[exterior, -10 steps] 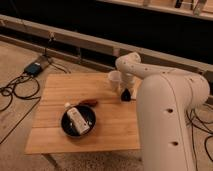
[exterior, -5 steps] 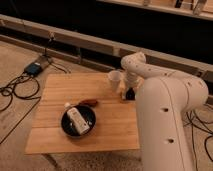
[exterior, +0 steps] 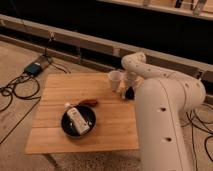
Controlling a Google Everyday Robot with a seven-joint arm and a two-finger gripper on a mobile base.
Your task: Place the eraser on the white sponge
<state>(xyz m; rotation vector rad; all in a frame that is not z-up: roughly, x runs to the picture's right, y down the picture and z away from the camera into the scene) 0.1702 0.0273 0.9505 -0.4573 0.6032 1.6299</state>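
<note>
My gripper [exterior: 128,93] hangs from the white arm [exterior: 150,80] at the table's right edge, just in front of the white cup [exterior: 115,77]. A small dark shape sits at its tip; I cannot tell whether this is the eraser or part of the gripper. A small pale patch right beside it on the left looks like the white sponge [exterior: 121,90], partly hidden by the gripper.
A round black bowl [exterior: 67,126] holding a white bottle [exterior: 77,120] sits at the front middle of the wooden table [exterior: 55,90]. A reddish-brown elongated thing [exterior: 89,102] lies behind the bowl. Cables and a blue box [exterior: 34,67] lie on the floor to the left.
The gripper has shifted slightly to the right, away from the cup. The bowl, bottle and brown thing have not moved.
</note>
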